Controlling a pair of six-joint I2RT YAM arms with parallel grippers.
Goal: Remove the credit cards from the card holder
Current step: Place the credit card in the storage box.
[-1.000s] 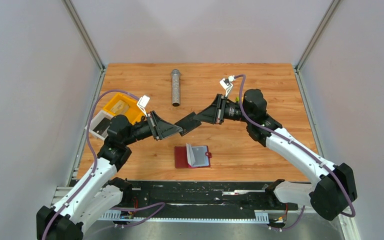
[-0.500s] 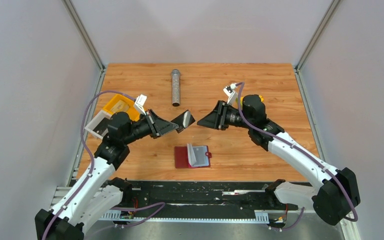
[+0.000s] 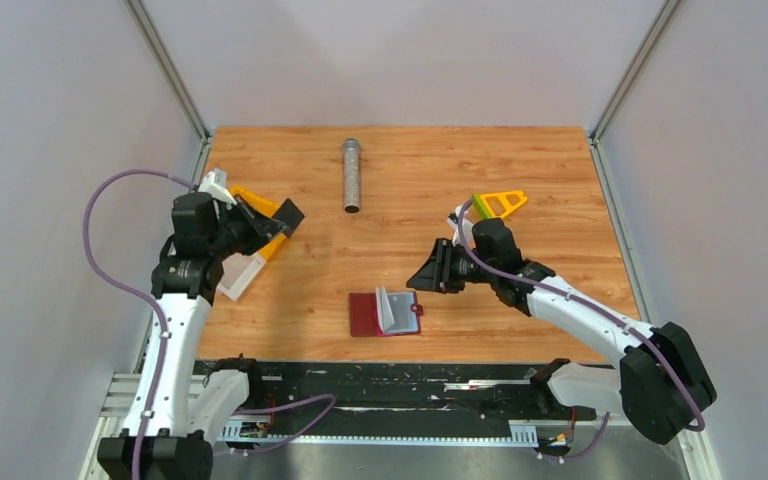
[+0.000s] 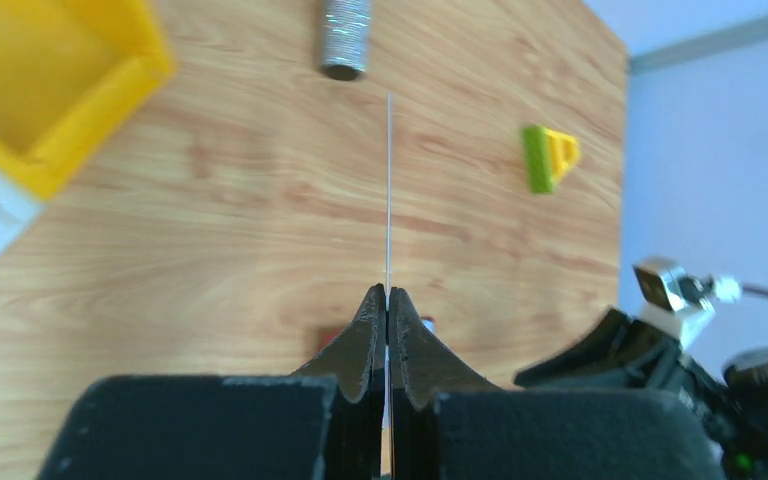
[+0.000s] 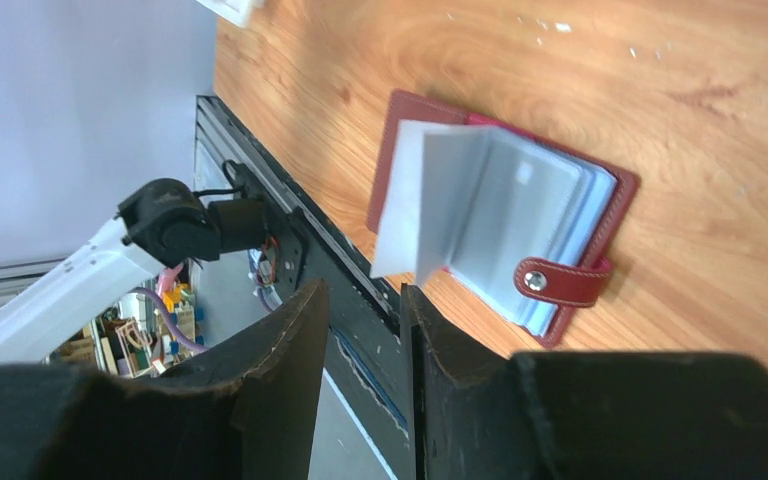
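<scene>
Holder lies open, pockets up. L gripper, up-left of holder by yellow tray, pinches dark card, prob. for drop-off. R gripper beside holder: fingers apart, empty, ready for next.

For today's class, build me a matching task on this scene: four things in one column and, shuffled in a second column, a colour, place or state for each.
Column one
1 card holder
2 metal tube
3 triangular piece
4 dark card

Column two
a pinched edge-on in the left gripper
b lying open, light pockets showing
c yellow and green
d silver, lying farthest back

Pairs: 1-b, 2-d, 3-c, 4-a
</scene>
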